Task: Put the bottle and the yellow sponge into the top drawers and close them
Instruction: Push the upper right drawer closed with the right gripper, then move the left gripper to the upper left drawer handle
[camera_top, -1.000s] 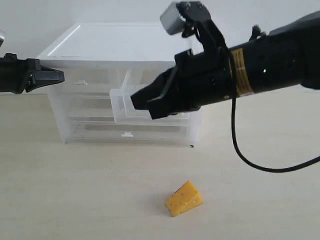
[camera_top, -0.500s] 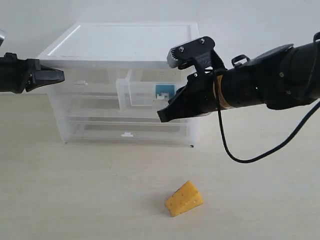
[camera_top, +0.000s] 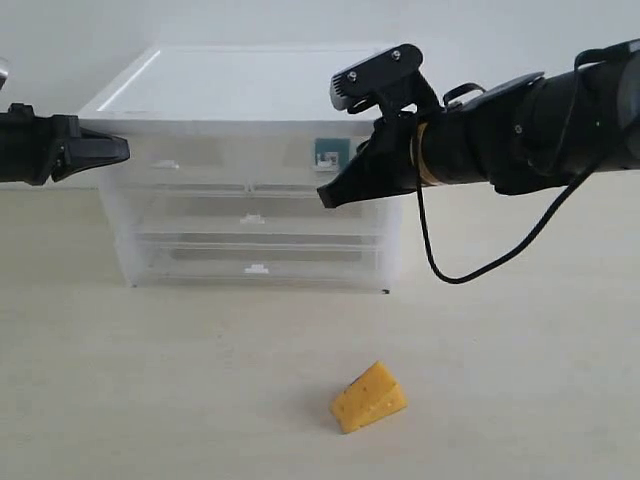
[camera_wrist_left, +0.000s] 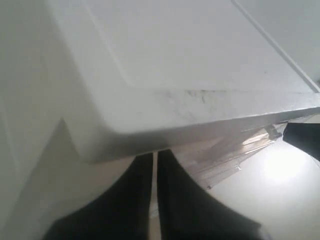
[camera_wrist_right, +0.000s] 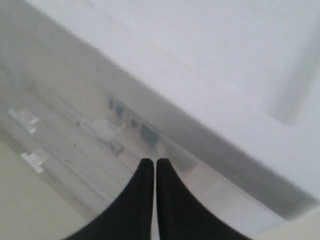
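1. Right drawer, pulled well out of the chest a second ago and halfway in at the midpoint, now sits flush with the chest front at centre frame.
2. Right hand has drawn back from the drawer mouth toward the right of the frame. Its fingers are pressed together and hold nothing. The tip hangs just before the drawer's lower edge, and whether it touches the front cannot be told. Shut fingers make a blunt pusher, which probably explains this posture for closing the drawer.
3. Bottle: its teal label shows through the translucent front, so it lies inside the right drawer at upper centre. This half of the task looks complete.
4. Left hand is at the left edge of the frame, level with the chest's upper left corner, in the same place as a second ago. Its fingers are together and empty. It appears parked clear of the other arm while staying near the left drawer, which is shut.
5. Sponge rests on the bench at lower centre, well apart from the chest and both hands, and has not moved. It remains to be stowed, and the left drawer would likely have to be opened first.
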